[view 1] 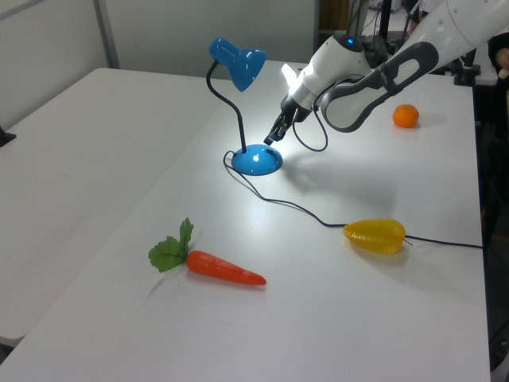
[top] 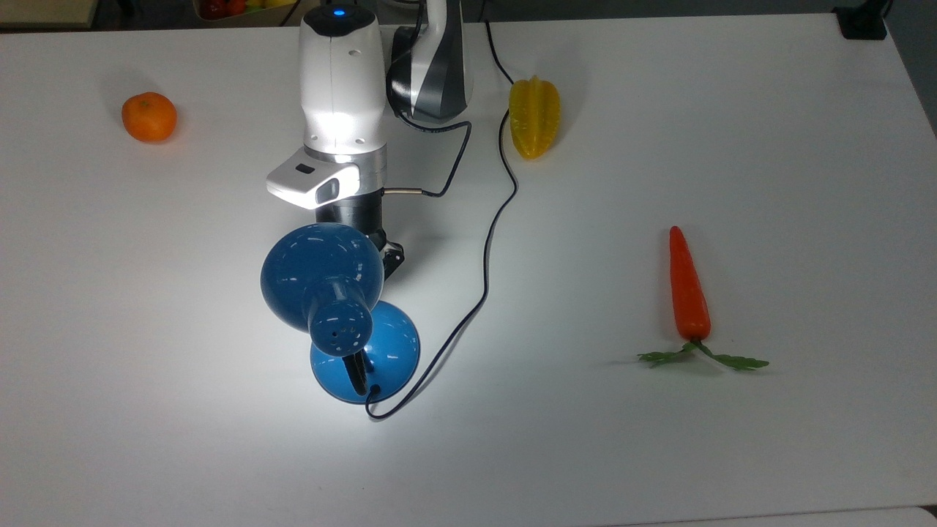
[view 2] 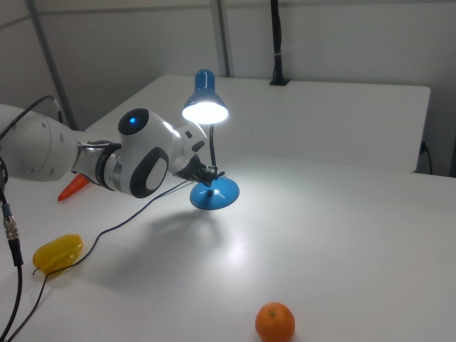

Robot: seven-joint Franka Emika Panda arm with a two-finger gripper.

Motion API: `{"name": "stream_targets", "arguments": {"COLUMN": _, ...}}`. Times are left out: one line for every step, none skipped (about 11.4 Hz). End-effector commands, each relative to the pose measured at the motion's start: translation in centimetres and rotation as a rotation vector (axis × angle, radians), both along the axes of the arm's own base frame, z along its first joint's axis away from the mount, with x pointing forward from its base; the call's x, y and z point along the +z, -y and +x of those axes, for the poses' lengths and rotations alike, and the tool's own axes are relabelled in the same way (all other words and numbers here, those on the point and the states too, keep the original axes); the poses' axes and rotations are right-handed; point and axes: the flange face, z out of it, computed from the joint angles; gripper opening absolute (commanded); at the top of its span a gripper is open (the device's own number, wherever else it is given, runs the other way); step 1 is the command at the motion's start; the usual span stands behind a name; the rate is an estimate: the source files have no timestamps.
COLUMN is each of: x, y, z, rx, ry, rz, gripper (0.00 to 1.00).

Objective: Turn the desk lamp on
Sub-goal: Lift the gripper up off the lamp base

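Top view: the lamp (top: 322,282) stands mid-worktop (top: 732,454), with a bright pool of light around it. Left view: the claw (view 1: 272,137) hangs just above the lamp's base; I cannot tell whether it is open. Right view: the bulb glows, so the job looks done.

pincer (view 1: 273,137) opening too small to tell

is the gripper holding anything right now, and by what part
Nothing is held. The gripper hangs just above the lit desk lamp's base, with nothing between its fingertips.
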Motion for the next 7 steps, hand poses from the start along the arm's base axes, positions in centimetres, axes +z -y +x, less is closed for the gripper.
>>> {"name": "stream_targets", "arguments": {"x": 2.3, "y": -0.6, "z": -2.4, "rx": 0.007, "ry": -0.137, "rz": 0.019, "gripper": 0.03}}
{"name": "stream_targets", "arguments": {"x": 3.4, "y": -0.7, "z": -3.0, "rx": 0.011, "ry": -0.194, "rz": 0.023, "gripper": 0.13}}
{"name": "stream_targets", "arguments": {"x": 4.4, "y": -0.6, "z": -3.7, "rx": 0.021, "ry": -0.261, "rz": 0.023, "gripper": 0.29}}
{"name": "stream_targets", "arguments": {"x": 4.8, "y": -0.7, "z": -4.3, "rx": 0.017, "ry": -0.314, "rz": 0.030, "gripper": 0.48}}
{"name": "stream_targets", "arguments": {"x": 5.8, "y": -0.7, "z": -4.9, "rx": 0.015, "ry": -0.352, "rz": 0.035, "gripper": 0.67}}
{"name": "stream_targets", "arguments": {"x": 7.2, "y": -0.5, "z": -5.9, "rx": 0.010, "ry": -0.403, "rz": 0.043, "gripper": 0.88}}
{"name": "stream_targets", "arguments": {"x": 9.0, "y": -0.3, "z": -6.7, "rx": 0.007, "ry": -0.446, "rz": 0.049, "gripper": 1.00}}
